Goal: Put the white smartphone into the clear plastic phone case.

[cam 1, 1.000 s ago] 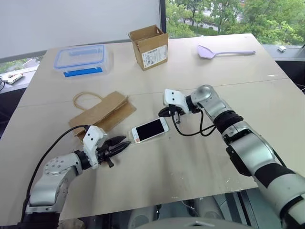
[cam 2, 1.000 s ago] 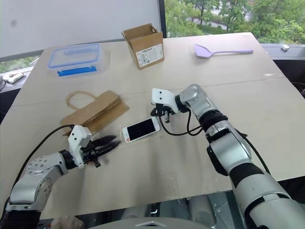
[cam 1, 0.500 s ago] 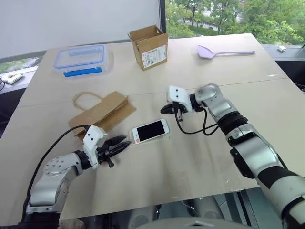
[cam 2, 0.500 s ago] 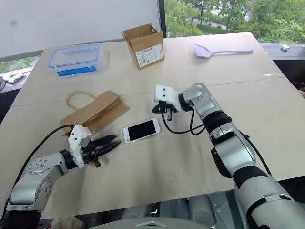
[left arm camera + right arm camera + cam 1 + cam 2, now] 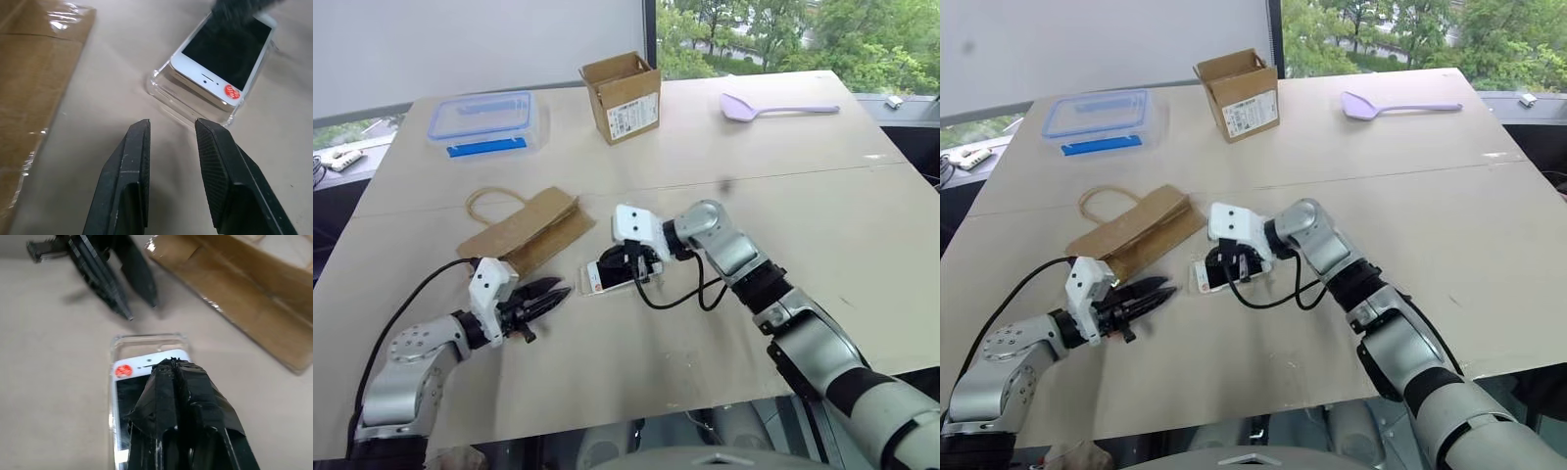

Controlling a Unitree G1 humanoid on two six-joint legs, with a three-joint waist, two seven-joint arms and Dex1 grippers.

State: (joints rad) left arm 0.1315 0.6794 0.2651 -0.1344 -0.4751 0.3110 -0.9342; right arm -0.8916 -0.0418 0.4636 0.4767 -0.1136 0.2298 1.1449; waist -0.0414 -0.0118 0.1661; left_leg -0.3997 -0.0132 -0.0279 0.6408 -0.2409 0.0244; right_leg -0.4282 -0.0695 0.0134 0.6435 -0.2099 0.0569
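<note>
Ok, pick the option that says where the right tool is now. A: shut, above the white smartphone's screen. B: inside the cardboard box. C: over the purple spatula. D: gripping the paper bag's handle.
A: the right tool has its fingers together over the black screen of the white smartphone, which lies in the clear plastic phone case.

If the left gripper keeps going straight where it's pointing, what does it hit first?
Most likely the near end of the clear case, with the white phone lying in it. The left gripper points at that end across bare table; how much gap remains is hard to judge.
</note>
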